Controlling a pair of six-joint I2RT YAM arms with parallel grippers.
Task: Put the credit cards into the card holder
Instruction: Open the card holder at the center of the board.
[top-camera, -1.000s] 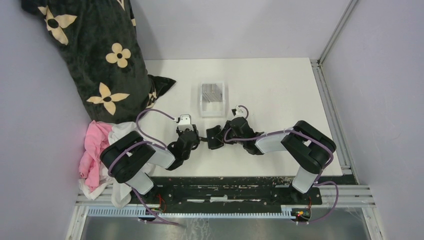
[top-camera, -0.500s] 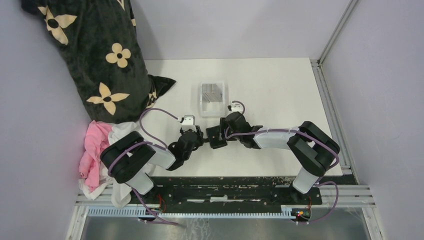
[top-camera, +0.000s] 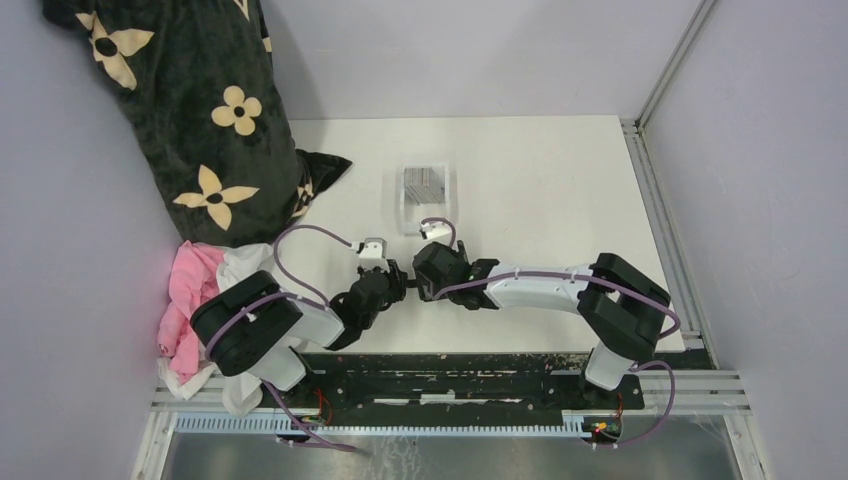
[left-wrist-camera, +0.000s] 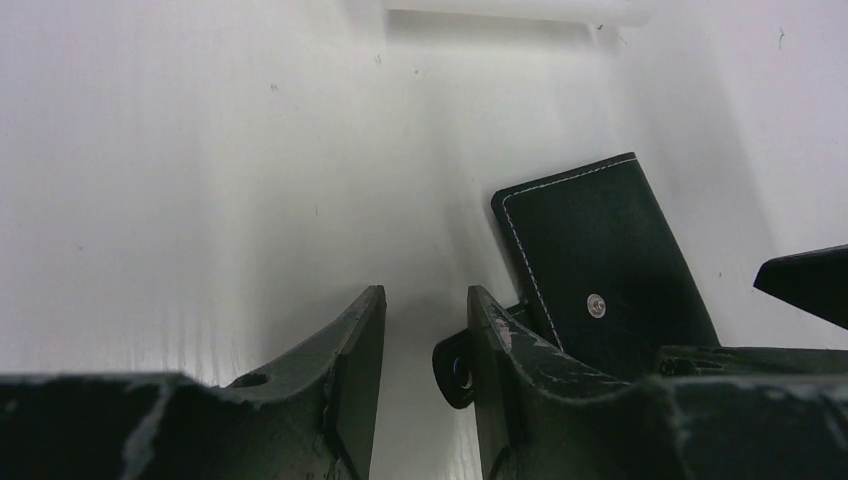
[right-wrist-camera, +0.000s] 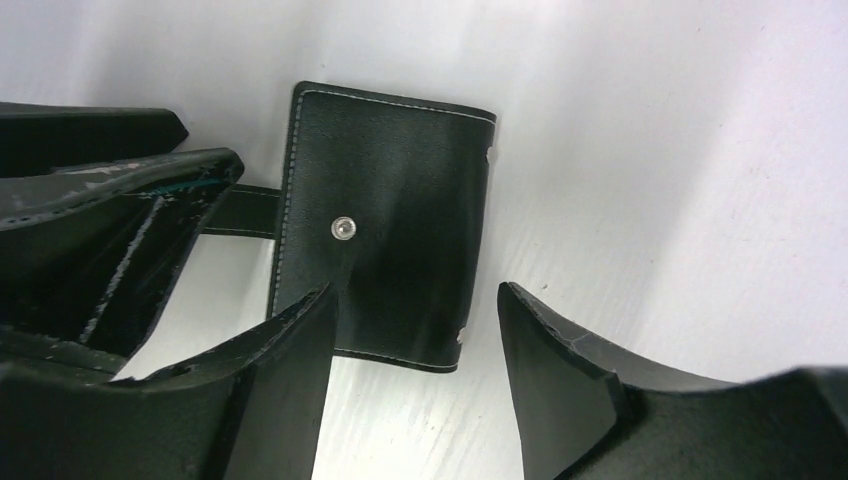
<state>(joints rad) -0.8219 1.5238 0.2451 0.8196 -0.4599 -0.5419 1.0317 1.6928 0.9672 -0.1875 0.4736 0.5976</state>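
card holder (right-wrist-camera: 400, 200): black stitched bifold, folded flat on the desk (top-camera: 550, 180) around 6 o'clock, right between the two arms
snap tab (right-wrist-camera: 245, 218): pokes out the holder's 9 o'clock side in the right wrist view, not on its stud (right-wrist-camera: 343, 228)
left gripper (left-wrist-camera: 425, 295): jaws released. The gap is mostly bare desk, and the curled tab end just leans on one finger, not pinched
right gripper (right-wrist-camera: 415, 292): jaws spread wide, straddling the holder's near edge, gripping nothing
credit cards (top-camera: 425, 185): greyish stack in the clear tray (top-camera: 425, 222), at 12 o'clock from the holder and apart from it
feel (my guess): the holder looks light, soft-ish and leathery, so it'll probably skid on that smooth desk if nudged. The tab looks floppy, and the cards look thin, stiff and slick
where to grab: I'd pinch the holder's top flap along a stitched edge while the other arm pins the bottom flap. Pulling on the tab alone would likely just drag the whole thing
cards: take them by an edge, one at a time
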